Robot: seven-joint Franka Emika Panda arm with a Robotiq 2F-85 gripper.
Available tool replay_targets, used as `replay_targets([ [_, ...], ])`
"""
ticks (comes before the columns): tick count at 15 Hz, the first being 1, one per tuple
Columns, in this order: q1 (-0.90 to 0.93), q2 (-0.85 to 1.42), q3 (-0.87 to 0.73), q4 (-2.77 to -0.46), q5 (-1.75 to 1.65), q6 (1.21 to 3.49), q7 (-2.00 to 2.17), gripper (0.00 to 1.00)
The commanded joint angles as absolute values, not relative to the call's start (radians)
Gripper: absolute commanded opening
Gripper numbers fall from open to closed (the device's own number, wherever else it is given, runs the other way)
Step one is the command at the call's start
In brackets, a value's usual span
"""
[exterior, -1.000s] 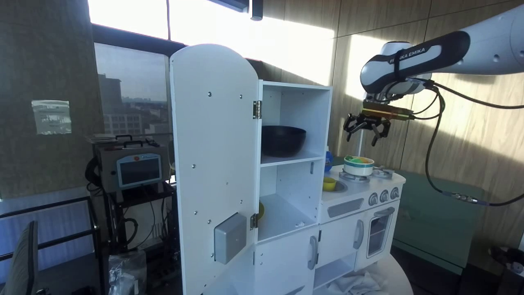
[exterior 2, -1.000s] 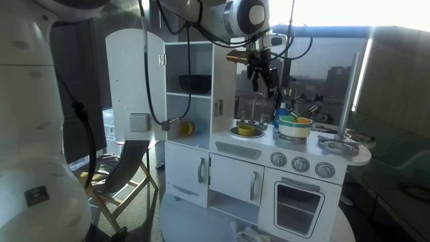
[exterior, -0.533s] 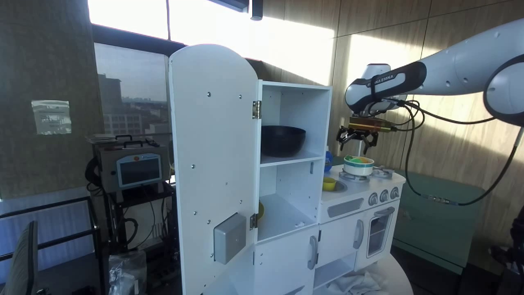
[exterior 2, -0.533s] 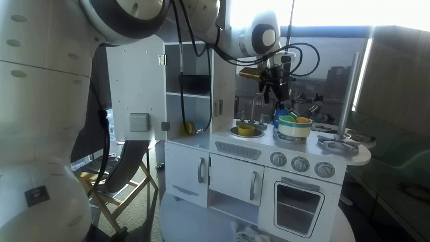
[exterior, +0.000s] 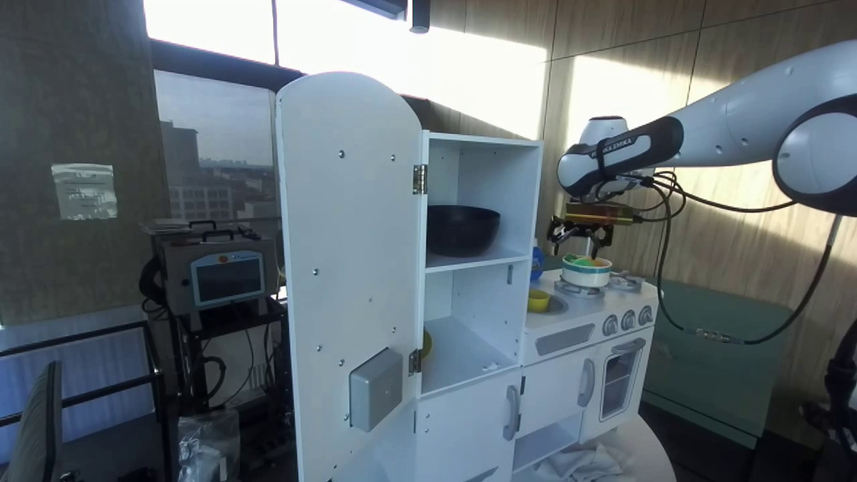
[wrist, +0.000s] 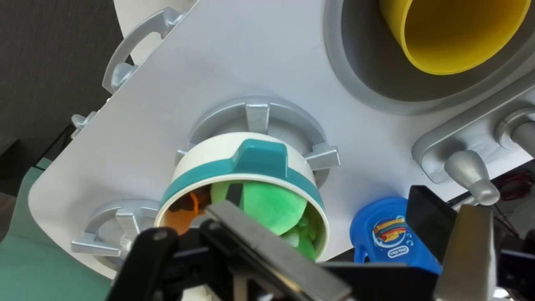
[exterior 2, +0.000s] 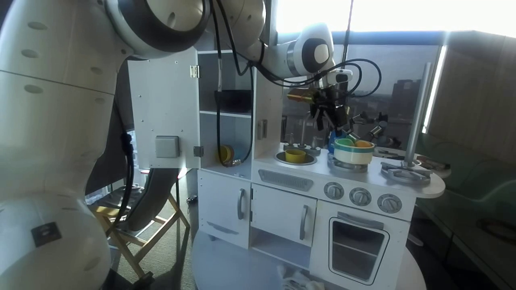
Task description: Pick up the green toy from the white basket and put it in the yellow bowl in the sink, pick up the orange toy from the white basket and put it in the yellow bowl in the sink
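The white basket, a white pot with a teal rim (wrist: 200,161), stands on a stove burner, in both exterior views too (exterior: 586,276) (exterior 2: 354,156). In it lie a light green toy (wrist: 271,209), a darker green piece (wrist: 307,240) and an orange toy (wrist: 179,220), partly shadowed and hidden by a finger. The yellow bowl (wrist: 459,42) sits in the grey sink (wrist: 336,54), left of the pot in both exterior views (exterior: 538,301) (exterior 2: 295,156). My gripper (wrist: 330,205) is open and empty above the pot; one finger overlaps the green toy in the wrist view.
A blue bottle (wrist: 391,238) stands behind the pot, between my fingers in the wrist view. The faucet (exterior 2: 304,127) rises behind the sink. A second burner (exterior 2: 406,174) is beside the pot. The cabinet shelves hold a black bowl (exterior: 463,231) and a yellow cup (exterior 2: 223,154).
My open gripper has come down toward the pot, mostly in the earlier half second, shifting left in one exterior view and right in another. The pot, toys and bowl have not moved.
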State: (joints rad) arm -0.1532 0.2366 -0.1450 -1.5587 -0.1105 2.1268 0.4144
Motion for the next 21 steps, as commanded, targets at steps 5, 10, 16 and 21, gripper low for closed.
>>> replay_targets([
  [5,-0.161,0.295,-0.218,-1.472,-0.153,2.136,0.480,1.00],
  [10,-0.171,0.375,-0.246,-1.366,-0.147,2.140,0.507,1.00],
  [16,-0.174,0.460,-0.248,-1.249,-0.127,2.105,0.521,1.00],
  [21,-0.172,0.472,-0.233,-1.258,-0.123,2.097,0.520,1.00],
])
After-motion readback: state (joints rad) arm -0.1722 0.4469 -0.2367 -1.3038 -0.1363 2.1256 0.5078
